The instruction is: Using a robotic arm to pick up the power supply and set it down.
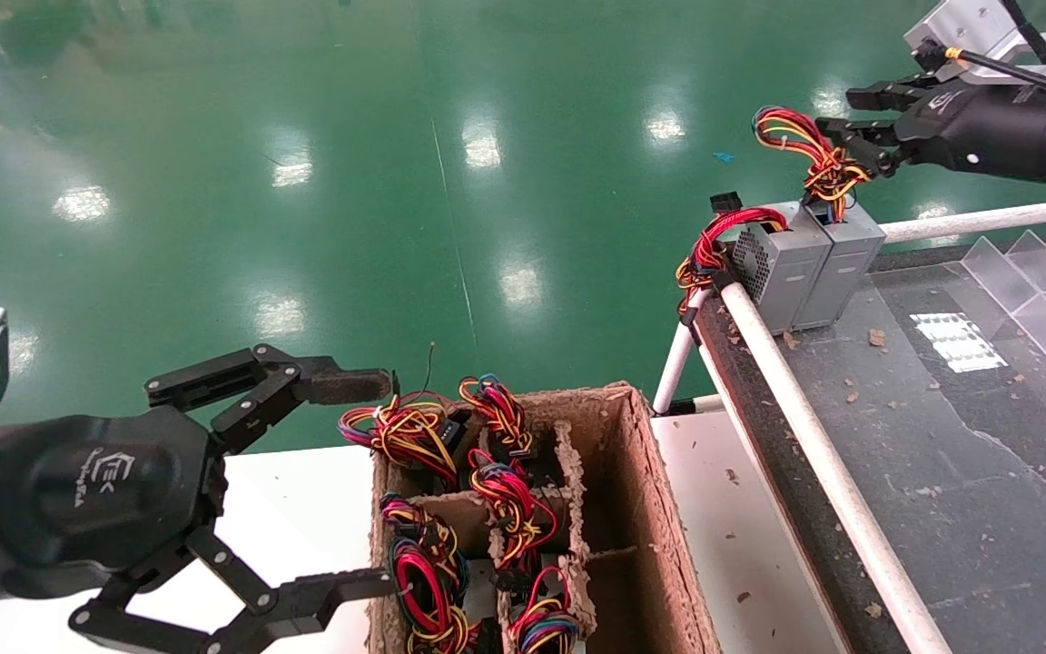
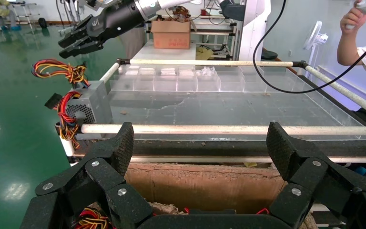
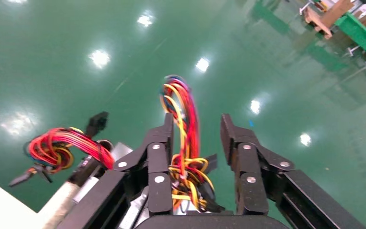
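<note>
The power supply [image 1: 845,259] stands on the table [image 1: 959,436] corner; grilled box [image 1: 777,263] beside it.

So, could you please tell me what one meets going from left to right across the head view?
Left gripper → cardboard box of wired units → grille-faced grey box → power supply → right gripper above it → clear divider tray.

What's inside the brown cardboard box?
The brown cardboard box holds cardboard dividers with bundles of red, yellow and blue wires poking up. The units beneath those wires are hidden. The right-hand compartments look empty.
</note>
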Tool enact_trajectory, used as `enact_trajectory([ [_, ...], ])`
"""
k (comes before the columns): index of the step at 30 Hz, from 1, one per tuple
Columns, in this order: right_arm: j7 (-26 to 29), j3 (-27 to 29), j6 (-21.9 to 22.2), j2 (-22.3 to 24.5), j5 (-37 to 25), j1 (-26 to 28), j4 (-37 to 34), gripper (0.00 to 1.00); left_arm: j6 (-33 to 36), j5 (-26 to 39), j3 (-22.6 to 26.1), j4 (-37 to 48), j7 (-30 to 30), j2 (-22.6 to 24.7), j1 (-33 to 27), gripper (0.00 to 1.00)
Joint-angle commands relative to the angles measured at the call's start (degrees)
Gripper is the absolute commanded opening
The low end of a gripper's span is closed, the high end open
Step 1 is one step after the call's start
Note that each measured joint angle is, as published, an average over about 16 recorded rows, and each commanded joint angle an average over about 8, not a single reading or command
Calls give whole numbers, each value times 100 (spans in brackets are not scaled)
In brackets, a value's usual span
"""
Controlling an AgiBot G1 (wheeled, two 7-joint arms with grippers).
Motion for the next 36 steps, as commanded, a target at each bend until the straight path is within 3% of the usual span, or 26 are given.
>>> enact_trajectory([
  [1,-39,33,-77,-18,51,34,-89,100,0,0,1,0,0,0,0,100],
  [8,-89,203,-319,102,492,-184,148,100,-1,-2,2,3,2,0,0,100],
  [36,1004,474,-1779,1180,2625,-2425,3145,100,-2,-6,9,6,6,-2,-3,100],
])
